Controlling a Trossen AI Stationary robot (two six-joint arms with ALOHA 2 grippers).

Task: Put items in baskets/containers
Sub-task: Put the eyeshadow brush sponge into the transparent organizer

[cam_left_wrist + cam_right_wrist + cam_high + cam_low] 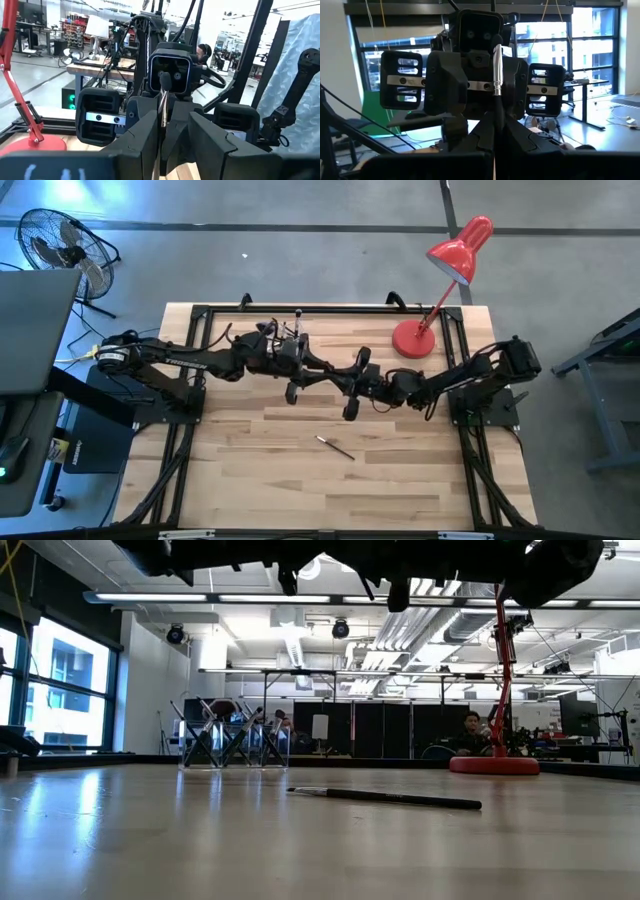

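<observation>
Both arms meet above the table's middle, left gripper point(335, 373) facing right gripper point(352, 378). My right gripper point(495, 125) is shut on a slim makeup brush point(496, 70) with a silver ferrule. My left gripper point(175, 125) is open, its fingers standing on either side of that same brush point(162, 107). Another dark brush point(335, 447) lies flat on the wood nearer the near edge, also seen in the low view point(385, 798). The clear holder point(235, 745) stands by the far edge point(297, 330) with several brushes leaning in it. My right gripper pinches the brush's dark handle point(495, 107) between its two fingers, just below the silver ferrule. The fingers come level from the table's right. The brush is lifted clear of the table, its ferrule end sticking out free beyond the fingertips.
A red desk lamp stands on its round base point(413, 340) at the far right, its stem and shade leaning out past the far edge. The lamp base point(493, 765) also shows in the low view. Bare wood stretches from the lying brush toward the near edge.
</observation>
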